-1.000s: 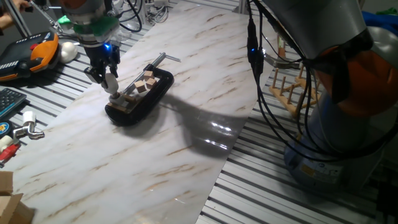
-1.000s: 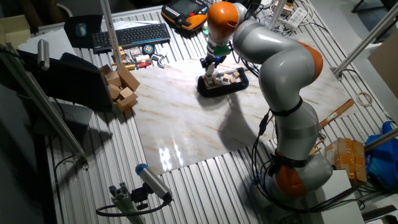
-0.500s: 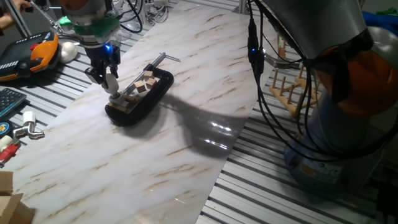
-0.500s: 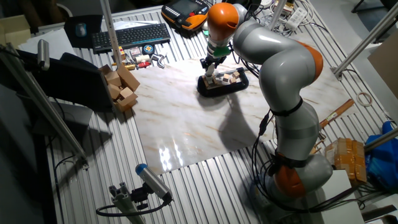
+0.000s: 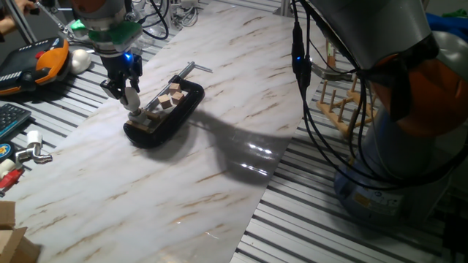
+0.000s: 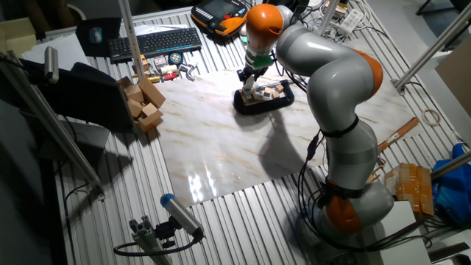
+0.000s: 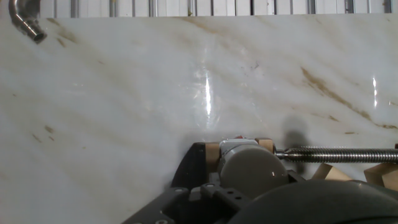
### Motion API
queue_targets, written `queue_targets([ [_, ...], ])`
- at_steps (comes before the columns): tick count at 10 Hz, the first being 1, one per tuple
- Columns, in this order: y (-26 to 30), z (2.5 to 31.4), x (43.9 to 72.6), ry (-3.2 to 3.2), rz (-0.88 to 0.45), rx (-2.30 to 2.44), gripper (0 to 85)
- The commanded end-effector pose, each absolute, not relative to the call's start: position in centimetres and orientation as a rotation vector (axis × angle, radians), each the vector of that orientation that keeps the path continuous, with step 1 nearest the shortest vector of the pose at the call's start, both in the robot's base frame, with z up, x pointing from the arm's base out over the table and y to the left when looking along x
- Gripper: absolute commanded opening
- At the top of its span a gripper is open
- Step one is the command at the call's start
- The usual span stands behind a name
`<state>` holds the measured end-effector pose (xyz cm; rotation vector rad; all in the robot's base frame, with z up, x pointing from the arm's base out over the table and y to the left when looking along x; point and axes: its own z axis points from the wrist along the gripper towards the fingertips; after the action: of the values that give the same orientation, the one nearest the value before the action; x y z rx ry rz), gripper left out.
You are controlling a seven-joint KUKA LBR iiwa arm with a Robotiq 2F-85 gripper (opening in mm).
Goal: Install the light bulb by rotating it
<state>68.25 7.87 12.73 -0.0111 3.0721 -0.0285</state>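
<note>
The light bulb (image 5: 131, 97) is a small frosted white globe held between my gripper's fingers at the left end of the black C-clamp. My gripper (image 5: 129, 101) is shut on it, pointing down. In the hand view the bulb (image 7: 250, 171) fills the lower middle, and its grey screw base (image 7: 239, 147) meets a small wooden-edged fitting at the clamp's end (image 7: 194, 167). In the other fixed view my gripper (image 6: 251, 79) stands over the clamp (image 6: 283, 101). The joint between base and fitting is partly hidden.
Several small wooden blocks (image 5: 170, 96) and a threaded metal rod (image 7: 336, 154) lie in the clamp. A larger plain white ball (image 5: 80, 60) and an orange pendant (image 5: 50, 60) lie at the back left. A wooden rack (image 5: 342, 109) stands right of the marble board.
</note>
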Motion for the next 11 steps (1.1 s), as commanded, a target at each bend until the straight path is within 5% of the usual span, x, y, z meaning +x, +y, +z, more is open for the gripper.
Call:
queue_targets([
  [1,7.86,12.72,68.25,3.072,-0.028,-0.011,0.0],
  [11,7.78,12.44,68.13,3.060,-0.024,-0.014,0.0],
])
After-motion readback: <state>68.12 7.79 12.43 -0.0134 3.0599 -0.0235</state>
